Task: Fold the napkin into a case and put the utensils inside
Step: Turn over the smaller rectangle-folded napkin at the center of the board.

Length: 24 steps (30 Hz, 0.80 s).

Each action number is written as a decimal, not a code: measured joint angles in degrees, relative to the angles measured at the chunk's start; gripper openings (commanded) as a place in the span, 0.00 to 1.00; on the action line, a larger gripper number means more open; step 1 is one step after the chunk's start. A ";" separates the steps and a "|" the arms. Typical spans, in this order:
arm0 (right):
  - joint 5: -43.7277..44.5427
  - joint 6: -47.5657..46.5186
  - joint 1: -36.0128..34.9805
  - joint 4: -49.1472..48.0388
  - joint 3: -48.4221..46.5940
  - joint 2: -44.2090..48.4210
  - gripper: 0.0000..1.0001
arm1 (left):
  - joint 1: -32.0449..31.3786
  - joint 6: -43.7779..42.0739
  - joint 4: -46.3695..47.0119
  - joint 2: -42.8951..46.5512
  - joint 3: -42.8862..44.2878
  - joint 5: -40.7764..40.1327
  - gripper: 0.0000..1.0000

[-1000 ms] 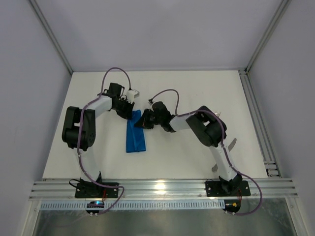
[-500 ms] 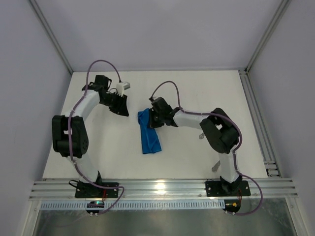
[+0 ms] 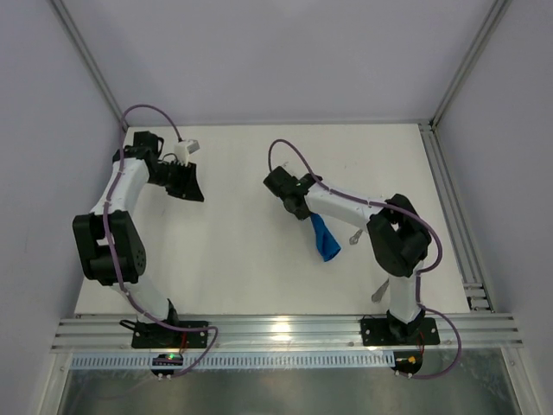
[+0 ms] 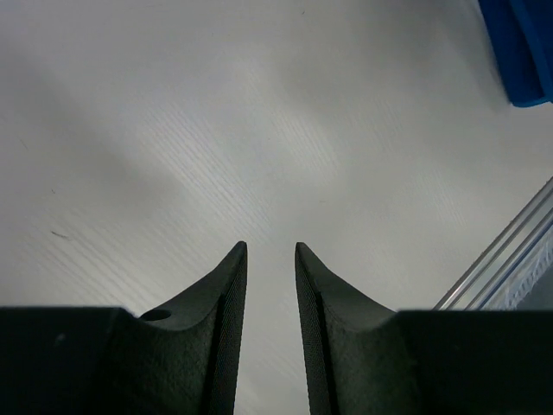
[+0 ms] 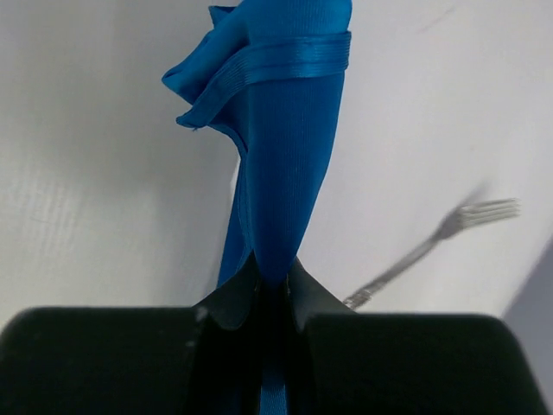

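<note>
- The right end effector [image 5: 272, 270] is pressed shut on one end of the napkin [image 5: 289, 147], and the cloth is pinched between both fingers.
- The napkin is held just right of the centre of the bench [image 3: 233, 259] and hangs as a narrow, bunched strip. Whether its free end rests on the surface cannot be told from the wrist view.
- Because it is gripped by one end only, the cloth is judged to be lifted for repositioning rather than pressed into a fold. No flat pocket shape is seen.
- The fork [image 5: 449, 226] is laid flat near the napkin, on the side toward the right edge, and is not touched.
- What is probably the second utensil [image 3: 380, 294] is noted toward the near-right corner, partly hidden by the right arm.
- The left end effector [image 4: 270, 251] is narrowly spread with nothing between its fingers. It is set near the far-left corner, well apart from the cloth, and is judged to be placed clear of the right arm's work.
</note>
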State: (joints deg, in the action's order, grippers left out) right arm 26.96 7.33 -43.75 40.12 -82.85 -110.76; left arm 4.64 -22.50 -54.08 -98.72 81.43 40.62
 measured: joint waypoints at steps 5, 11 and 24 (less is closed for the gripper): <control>17.62 -3.82 -4.02 7.06 -4.55 -4.35 0.04 | 0.83 -0.33 -0.39 0.00 0.00 0.17 0.31; 30.75 -6.51 -9.31 9.64 -6.99 -17.94 0.04 | 2.29 -0.48 -0.63 0.00 0.00 0.22 0.31; 34.12 -2.38 -20.79 16.00 -16.24 -28.24 0.37 | 3.30 -0.46 -0.85 0.00 0.00 0.20 0.31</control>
State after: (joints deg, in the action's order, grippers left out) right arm 61.08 4.95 -64.53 56.12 -99.09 -139.00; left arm 7.94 -22.96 -54.94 -98.72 81.43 40.82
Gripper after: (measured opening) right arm 0.264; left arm 0.309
